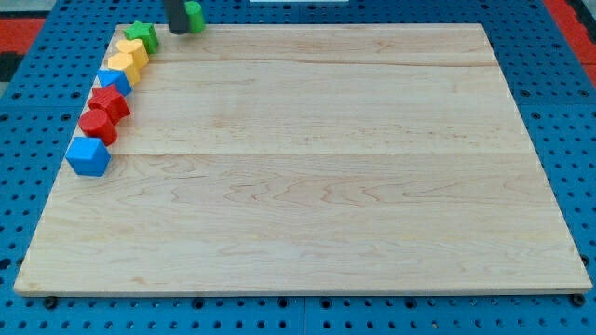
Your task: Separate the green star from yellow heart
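Note:
The green star (142,35) sits at the board's top left corner. A yellow block (136,52) touches it just below and to the left; its shape is hard to make out, and it may be the heart. A second yellow block (121,68) sits right below that one. My tip (177,32) is at the view's top, a short way to the right of the green star and not touching it. A second green block (195,16) is right beside the rod, partly hidden by it.
Down the board's left edge below the yellow blocks runs a row: a small blue block (115,82), two red blocks (110,100) (97,125) and a blue cube (88,156). The wooden board (317,186) lies on a blue perforated table.

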Motion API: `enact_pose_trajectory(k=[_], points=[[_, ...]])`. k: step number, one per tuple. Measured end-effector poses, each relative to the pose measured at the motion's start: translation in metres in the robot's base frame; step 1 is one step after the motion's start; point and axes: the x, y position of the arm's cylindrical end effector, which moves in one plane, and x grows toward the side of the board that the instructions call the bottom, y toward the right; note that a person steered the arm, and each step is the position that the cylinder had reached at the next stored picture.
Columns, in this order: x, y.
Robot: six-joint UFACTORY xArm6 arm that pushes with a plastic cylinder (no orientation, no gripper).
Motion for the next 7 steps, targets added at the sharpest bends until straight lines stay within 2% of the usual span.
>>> enact_pose_trajectory(k=[2, 4, 6, 7], points=[[-0.011, -0.037], [-0.013, -0.139], [0.018, -0.116], [0.02, -0.116]])
